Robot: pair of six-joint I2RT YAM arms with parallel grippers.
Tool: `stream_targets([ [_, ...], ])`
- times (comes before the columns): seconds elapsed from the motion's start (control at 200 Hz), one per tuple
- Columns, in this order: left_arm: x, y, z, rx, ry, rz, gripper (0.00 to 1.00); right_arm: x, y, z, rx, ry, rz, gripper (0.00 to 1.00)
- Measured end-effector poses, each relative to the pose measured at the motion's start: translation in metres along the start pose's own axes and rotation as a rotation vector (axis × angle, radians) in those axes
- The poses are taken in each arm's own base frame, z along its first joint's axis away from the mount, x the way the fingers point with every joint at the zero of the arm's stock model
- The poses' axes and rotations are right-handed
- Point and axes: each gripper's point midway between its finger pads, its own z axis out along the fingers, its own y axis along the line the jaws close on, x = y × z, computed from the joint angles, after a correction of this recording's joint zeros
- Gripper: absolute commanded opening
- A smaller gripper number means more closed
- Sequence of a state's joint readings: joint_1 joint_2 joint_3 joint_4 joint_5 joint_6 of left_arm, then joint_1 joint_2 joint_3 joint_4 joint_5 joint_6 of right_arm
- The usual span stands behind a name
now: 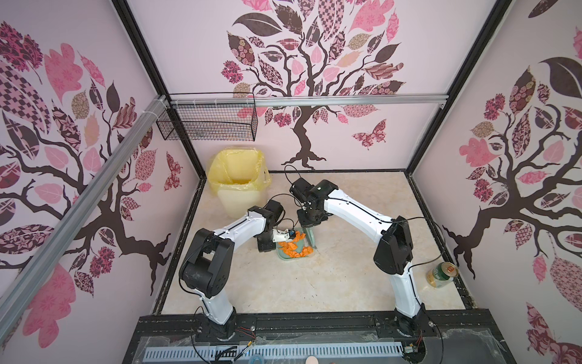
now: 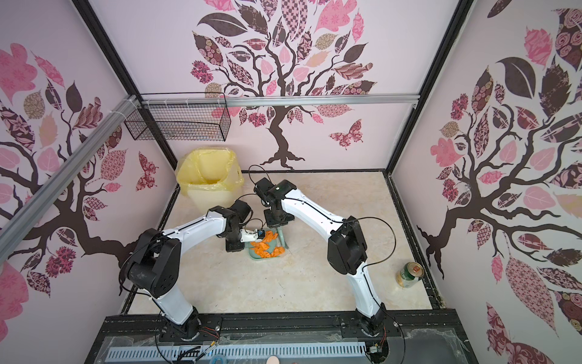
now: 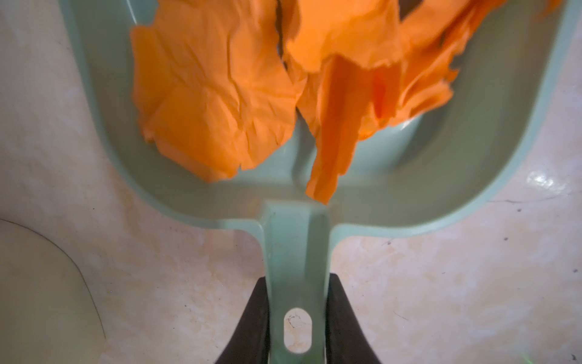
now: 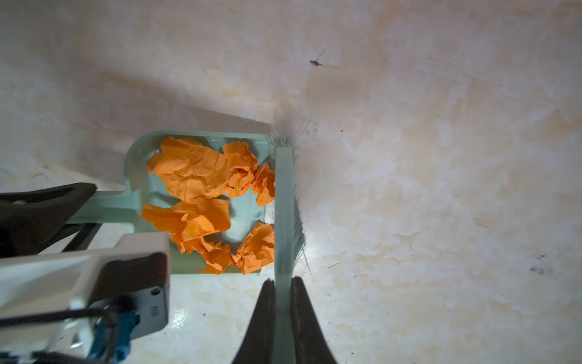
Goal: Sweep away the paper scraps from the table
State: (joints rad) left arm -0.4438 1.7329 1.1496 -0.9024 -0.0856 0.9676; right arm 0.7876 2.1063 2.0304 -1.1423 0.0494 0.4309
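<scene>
Orange paper scraps (image 4: 195, 176) in dustpan (image 3: 296, 245) held by left pincer (image 3: 297, 282); right pincer (image 4: 282, 281) tight on brush (image 4: 283, 205)

Ca. 6 crumpled orange paper scraps (image 4: 189, 176); 1 mint-green plastic dustpan (image 4: 245, 209); 1 mint-green brush (image 4: 283, 195); 1 yellow-lined bin (image 1: 239, 201); 1 green can (image 1: 441, 273); 1 black wire basket (image 1: 208, 126).

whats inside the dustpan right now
Crumpled orange paper scraps cover most of the dustpan floor, with the brush across its open edge. Anything beneath the scraps, such as smaller pieces, is hidden.
</scene>
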Motion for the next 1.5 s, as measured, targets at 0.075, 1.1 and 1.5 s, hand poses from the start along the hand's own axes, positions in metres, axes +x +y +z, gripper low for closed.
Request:
stream_targets([
  [0.075,-0.001,0.001,0.0,0.0,0.0,0.0,0.0,0.003,0.009,-0.003,-0.05,0.005,0.006,0.0],
  [1.1,0.008,0.002,-0.046,-0.004,-0.133,-0.079,0.0,0.026,-0.089,-0.093,0.106,-0.099,0.141,0.0],
  [1.5,0.029,-0.014,-0.124,-0.082,-0.176,-0.047,0.0,0.092,-0.133,-0.074,0.162,-0.046,0.187,0.0],
])
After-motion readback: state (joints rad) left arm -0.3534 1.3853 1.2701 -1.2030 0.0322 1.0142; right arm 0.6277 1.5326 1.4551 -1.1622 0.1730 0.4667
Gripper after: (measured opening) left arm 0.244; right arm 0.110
